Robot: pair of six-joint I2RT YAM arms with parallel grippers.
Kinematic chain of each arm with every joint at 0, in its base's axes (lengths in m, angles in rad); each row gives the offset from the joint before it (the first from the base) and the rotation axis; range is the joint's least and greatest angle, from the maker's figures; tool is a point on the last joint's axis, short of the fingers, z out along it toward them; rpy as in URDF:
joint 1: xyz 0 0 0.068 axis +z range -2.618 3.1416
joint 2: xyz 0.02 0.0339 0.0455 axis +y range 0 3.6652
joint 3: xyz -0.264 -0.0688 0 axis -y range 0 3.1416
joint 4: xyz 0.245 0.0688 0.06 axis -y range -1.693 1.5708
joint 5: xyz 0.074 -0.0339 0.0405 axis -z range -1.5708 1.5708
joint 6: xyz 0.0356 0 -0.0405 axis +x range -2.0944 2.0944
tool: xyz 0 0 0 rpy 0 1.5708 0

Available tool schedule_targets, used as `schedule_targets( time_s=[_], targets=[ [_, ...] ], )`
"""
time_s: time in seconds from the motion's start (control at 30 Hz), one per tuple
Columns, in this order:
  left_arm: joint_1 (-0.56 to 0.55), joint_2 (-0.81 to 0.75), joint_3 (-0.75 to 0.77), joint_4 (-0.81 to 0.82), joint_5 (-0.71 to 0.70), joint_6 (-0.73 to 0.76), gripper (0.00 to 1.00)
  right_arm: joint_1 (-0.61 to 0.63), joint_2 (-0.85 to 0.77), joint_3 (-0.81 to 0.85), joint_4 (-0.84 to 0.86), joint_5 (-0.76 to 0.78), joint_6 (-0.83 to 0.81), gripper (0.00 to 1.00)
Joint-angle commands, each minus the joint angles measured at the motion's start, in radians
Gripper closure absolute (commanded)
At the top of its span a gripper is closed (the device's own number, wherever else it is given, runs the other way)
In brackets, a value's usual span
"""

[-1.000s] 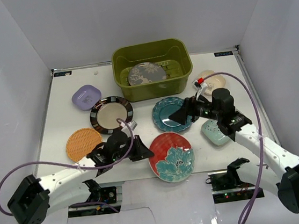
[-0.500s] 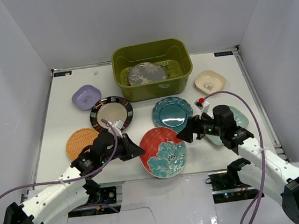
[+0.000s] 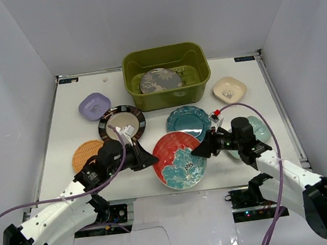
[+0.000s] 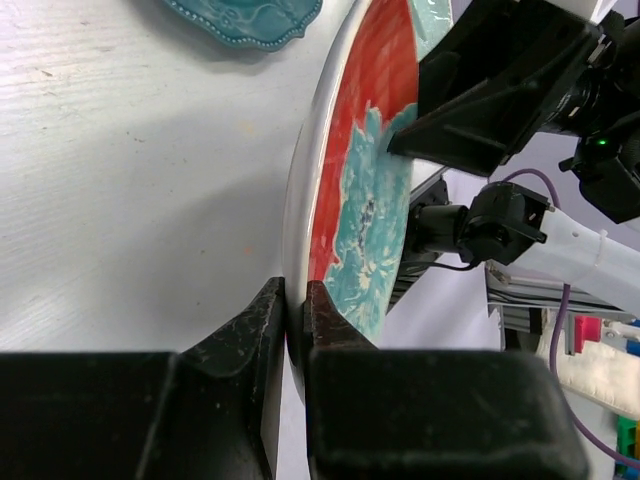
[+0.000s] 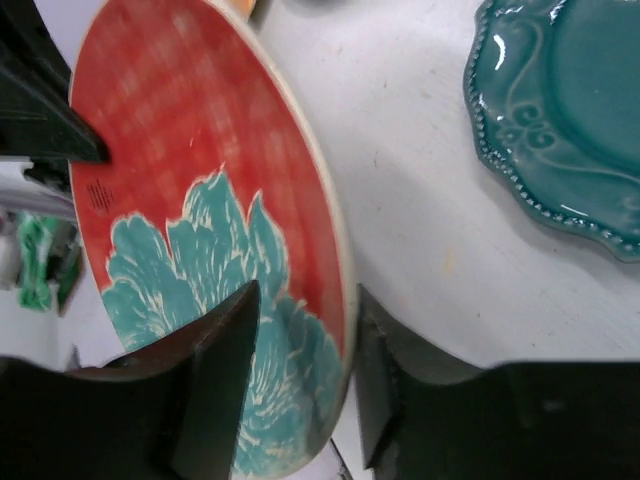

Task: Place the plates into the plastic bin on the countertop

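The red plate with a teal flower (image 3: 179, 159) (image 4: 360, 190) (image 5: 200, 200) is tilted up off the countertop (image 3: 64, 134) between my two arms. My left gripper (image 3: 152, 159) (image 4: 295, 300) is shut on its left rim. My right gripper (image 3: 195, 152) (image 5: 305, 320) straddles the right rim, one finger over the painted face and one behind, with a gap still showing. The olive plastic bin (image 3: 164, 51) stands at the back and holds a grey patterned plate (image 3: 160, 80).
A teal scalloped plate (image 3: 188, 121) (image 5: 570, 120) lies just behind the red one. A black-rimmed plate (image 3: 116, 123), an orange plate (image 3: 84, 155) and a lavender dish (image 3: 93, 105) lie to the left. A cream dish (image 3: 229, 89) and a mint dish (image 3: 257, 128) lie to the right. White walls enclose the counter.
The left arm has carried the red plate up and back from the front edge, tilting it. The right gripper has come off the teal plate to the red plate's right rim and narrowed its jaws.
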Motion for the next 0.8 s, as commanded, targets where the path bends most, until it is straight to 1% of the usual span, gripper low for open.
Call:
schedule_targets(
  time_s=[0.0,0.03,0.07,0.1,0.13,0.17,0.23,0.27,0.3,0.33,0.37,0.4,0.43,0.47,0.5,0.57,0.67,0.7,0.73,0.77],
  targets=[
    [0.005,-0.021,0.122,0.145,0.019,-0.015,1.0,-0.002,-0.015,0.001,0.139,-0.057,0.076,0.57],
    [0.005,-0.011,0.137,0.128,0.001,-0.005,1.0,-0.002,-0.021,0.004,0.145,-0.052,0.093,0.65],
    [0.005,-0.005,0.169,0.082,-0.021,0.017,0.96,-0.002,-0.034,0.012,0.146,-0.048,0.101,0.81],
    [0.005,0.001,0.186,0.045,-0.058,0.031,0.91,0.0,-0.044,0.019,0.146,-0.037,0.119,0.92],
    [0.005,0.001,0.202,0.027,-0.075,0.046,0.85,-0.002,-0.044,0.026,0.148,-0.031,0.119,0.92],
    [0.005,0.005,0.237,0.007,-0.093,0.061,0.68,-0.002,-0.046,0.035,0.151,-0.026,0.142,0.92],
    [0.005,0.012,0.278,-0.065,-0.163,0.121,0.45,-0.002,-0.044,0.087,0.154,-0.019,0.157,0.92],
    [0.005,0.021,0.327,-0.093,-0.194,0.142,0.25,-0.002,-0.037,0.11,0.156,-0.012,0.176,0.92],
    [0.007,0.025,0.353,-0.125,-0.228,0.188,0.18,-0.002,-0.031,0.168,0.157,0.007,0.185,0.92],
    [0.005,0.028,0.378,-0.195,-0.335,0.205,0.13,-0.002,-0.014,0.203,0.153,0.021,0.191,0.92],
    [0.005,0.028,0.401,-0.226,-0.383,0.219,0.09,-0.002,-0.002,0.24,0.154,0.035,0.206,0.92],
    [0.005,0.024,0.435,-0.256,-0.43,0.248,0.04,-0.002,0.014,0.322,0.154,0.066,0.213,0.92],
    [0.005,0.019,0.45,-0.3,-0.476,0.258,0.02,-0.002,0.052,0.364,0.154,0.086,0.219,0.92],
    [0.005,0.001,0.459,-0.319,-0.56,0.267,0.02,-0.006,0.073,0.406,0.152,0.104,0.228,0.92],
    [0.005,-0.008,0.472,-0.335,-0.598,0.288,0.02,-0.008,0.1,0.49,0.154,0.136,0.233,0.92],
    [0.005,-0.027,0.478,-0.375,-0.689,0.307,0.02,-0.02,0.184,0.573,0.152,0.168,0.24,0.92],
    [0.005,-0.057,0.464,-0.423,-0.783,0.334,0.02,-0.055,0.307,0.737,0.151,0.248,0.242,0.92],
    [0.005,-0.065,0.452,-0.426,-0.797,0.341,0.02,-0.065,0.34,0.778,0.151,0.288,0.242,0.92],
    [0.005,-0.079,0.418,-0.425,-0.809,0.345,0.02,-0.072,0.412,0.864,0.149,0.311,0.237,0.92],
    [0.005,-0.083,0.4,-0.42,-0.82,0.344,0.02,-0.08,0.451,0.915,0.14,0.333,0.228,0.92]
  ],
)
